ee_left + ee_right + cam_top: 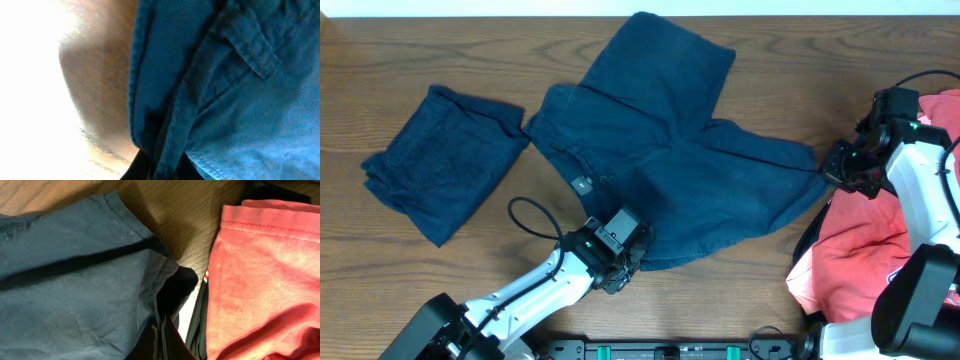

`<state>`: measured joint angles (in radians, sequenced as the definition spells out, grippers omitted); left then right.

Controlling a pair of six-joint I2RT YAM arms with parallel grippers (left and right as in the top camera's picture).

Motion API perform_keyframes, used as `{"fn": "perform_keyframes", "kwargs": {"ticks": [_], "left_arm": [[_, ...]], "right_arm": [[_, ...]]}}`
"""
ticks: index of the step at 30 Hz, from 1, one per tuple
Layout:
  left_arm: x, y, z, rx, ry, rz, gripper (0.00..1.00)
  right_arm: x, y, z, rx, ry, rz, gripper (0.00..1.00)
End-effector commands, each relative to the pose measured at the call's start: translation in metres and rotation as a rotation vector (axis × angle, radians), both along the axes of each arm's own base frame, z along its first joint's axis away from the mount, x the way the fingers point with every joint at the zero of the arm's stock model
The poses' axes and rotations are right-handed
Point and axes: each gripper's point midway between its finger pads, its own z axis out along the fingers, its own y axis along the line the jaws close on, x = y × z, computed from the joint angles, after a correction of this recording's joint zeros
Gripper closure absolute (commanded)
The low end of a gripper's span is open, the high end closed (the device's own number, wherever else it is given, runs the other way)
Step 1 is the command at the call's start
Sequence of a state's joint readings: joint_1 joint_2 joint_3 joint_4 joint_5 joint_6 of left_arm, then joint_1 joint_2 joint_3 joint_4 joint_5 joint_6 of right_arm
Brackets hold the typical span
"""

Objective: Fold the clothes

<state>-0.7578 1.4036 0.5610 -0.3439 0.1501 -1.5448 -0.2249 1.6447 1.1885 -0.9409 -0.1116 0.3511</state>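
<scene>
Belt loop on shorts: left-wrist only

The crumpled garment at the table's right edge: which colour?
The garment is coral red, clearest in right wrist view.

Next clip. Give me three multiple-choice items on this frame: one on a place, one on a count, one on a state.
1. Where on the table does the pink garment lie?
A. far left
B. right side
C. centre

2. How many dark blue garments are there?
A. one
B. two
C. four

3. The left blue garment is:
A. folded
B. spread flat
C. lifted off the table

Key:
1 B: it is heaped at the right edge in the overhead view.
2 B: only the left blue garment and the centre blue garment show.
3 A: it lies as a compact, layered bundle, while the centre one is spread open.
</scene>
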Motion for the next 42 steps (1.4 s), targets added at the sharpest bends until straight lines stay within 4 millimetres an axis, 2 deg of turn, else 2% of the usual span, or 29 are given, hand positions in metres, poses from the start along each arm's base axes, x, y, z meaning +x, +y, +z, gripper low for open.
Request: {"fn": "perform_keyframes", "kwargs": {"ticks": [1, 6, 10, 14, 18, 23, 26, 29, 33, 40, 42], "left_arm": [[-0.008, 0.006, -0.004, 0.049, -0.017, -0.161, 0.94], [-0.016, 0.01, 0.03, 0.063, -0.061, -0.375, 0.94], [-0.016, 0.019, 0.073, 0.089, -0.155, -0.486, 0.94], [-0.011, 0.018, 0.121, 0.045, -0.316, -0.536, 0.94], [-0.006, 0.017, 0.163, -0.018, -0.471, -0.529, 0.94], [-0.01, 0.02, 0.198, -0.09, -0.597, -0.498, 0.94], [-0.011, 0.023, 0.217, -0.117, -0.666, -0.48, 0.94], [-0.003, 0.034, 0.227, -0.072, -0.722, -0.434, 0.94], [0.015, 0.051, 0.224, 0.059, -0.751, -0.36, 0.94], [0.057, 0.068, 0.216, 0.23, -0.764, -0.288, 0.94], [0.071, 0.08, 0.209, 0.266, -0.734, -0.231, 0.94]], "right_arm": [[-0.001, -0.002, -0.001, -0.012, 0.009, 0.014, 0.99], [-0.009, -0.013, 0.005, 0.004, 0.009, -0.009, 0.99], [-0.013, -0.017, 0.023, 0.019, -0.045, 0.008, 0.99], [-0.018, -0.019, 0.058, 0.02, -0.149, 0.005, 0.99], [-0.027, -0.024, 0.102, -0.014, -0.274, -0.016, 0.99], [-0.042, -0.027, 0.154, -0.092, -0.42, -0.001, 0.99], [-0.047, -0.027, 0.177, -0.122, -0.481, 0.003, 0.99], [-0.045, -0.023, 0.196, -0.139, -0.537, 0.041, 0.99], [-0.03, -0.007, 0.21, -0.097, -0.612, 0.145, 0.99], [0.015, 0.03, 0.215, -0.053, -0.717, 0.335, 0.99], [0.033, 0.045, 0.212, -0.041, -0.738, 0.39, 0.99]]}}
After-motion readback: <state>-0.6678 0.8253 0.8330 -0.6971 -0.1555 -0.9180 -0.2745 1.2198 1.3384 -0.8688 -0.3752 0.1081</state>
